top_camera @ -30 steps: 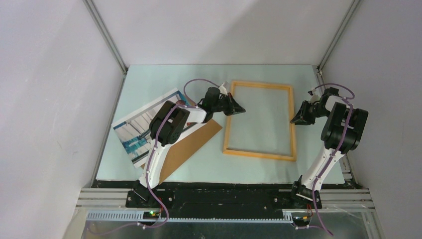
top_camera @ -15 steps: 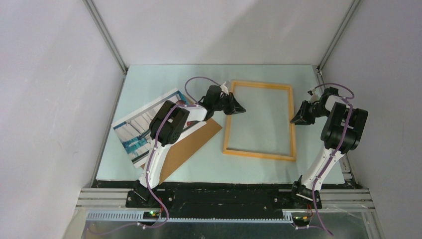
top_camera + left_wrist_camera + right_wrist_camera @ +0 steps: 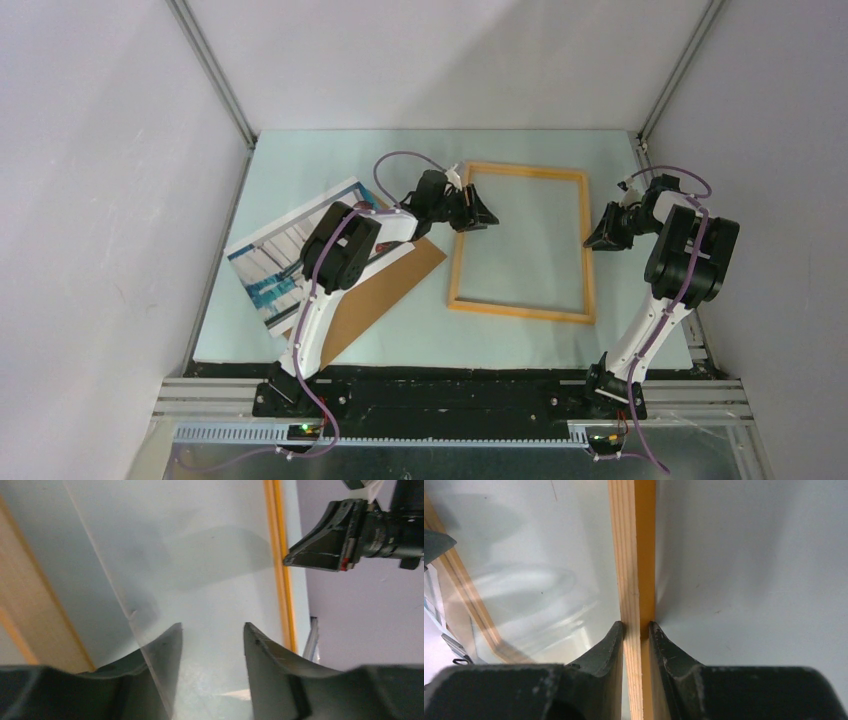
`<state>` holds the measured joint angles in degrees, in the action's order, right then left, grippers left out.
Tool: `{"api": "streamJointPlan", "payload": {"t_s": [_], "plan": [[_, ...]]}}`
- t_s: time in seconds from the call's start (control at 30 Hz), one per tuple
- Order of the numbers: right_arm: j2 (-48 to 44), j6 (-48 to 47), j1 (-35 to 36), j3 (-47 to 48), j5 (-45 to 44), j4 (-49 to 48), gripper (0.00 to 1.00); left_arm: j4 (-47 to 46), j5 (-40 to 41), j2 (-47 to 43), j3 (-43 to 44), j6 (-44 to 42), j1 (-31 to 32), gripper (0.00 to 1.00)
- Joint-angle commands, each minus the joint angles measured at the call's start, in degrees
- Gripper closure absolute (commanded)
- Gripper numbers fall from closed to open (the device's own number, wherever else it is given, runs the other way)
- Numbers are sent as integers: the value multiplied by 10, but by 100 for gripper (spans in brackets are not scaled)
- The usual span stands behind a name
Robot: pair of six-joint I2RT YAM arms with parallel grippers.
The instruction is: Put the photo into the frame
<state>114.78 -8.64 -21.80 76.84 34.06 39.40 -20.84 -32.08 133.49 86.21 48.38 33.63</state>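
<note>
The thin orange-yellow frame (image 3: 520, 312) lies flat mid-table. My right gripper (image 3: 592, 240) is shut on its right rail; in the right wrist view the wooden rail (image 3: 631, 540) sits pinched between the black fingers of that gripper (image 3: 636, 626). My left gripper (image 3: 483, 217) hovers just inside the frame's left rail, its jaws apart. In the left wrist view, the left gripper (image 3: 212, 627) has nothing pinched, and the far rail (image 3: 277, 555) runs ahead. The photo (image 3: 270, 265) lies picture-up at the left, partly hidden under my left arm.
A plain brown backing board (image 3: 385, 285) lies between photo and frame, overlapping the photo's lower edge. A clear pane (image 3: 200, 555) lies within the frame, its edge passing by my left finger. Grey walls and aluminium posts enclose the pale green mat (image 3: 520, 340).
My left gripper's jaws have opened from shut. Both arms have barely shifted, and the right gripper keeps its hold on the frame's rail.
</note>
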Motion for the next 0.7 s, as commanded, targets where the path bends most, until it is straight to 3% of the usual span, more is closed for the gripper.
{"api": "streamJointPlan", "payload": {"t_s": [0.0,0.2,0.67], "plan": [[-3,-1,10,21,36,16,89,1,1,-15,24,-30,11,39],[-3,-1,9,23,36,17,89,16,9,-22,20,-49,12,34],[-1,-2,9,25,37,19,89,47,27,-39,15,-84,12,32]]}}
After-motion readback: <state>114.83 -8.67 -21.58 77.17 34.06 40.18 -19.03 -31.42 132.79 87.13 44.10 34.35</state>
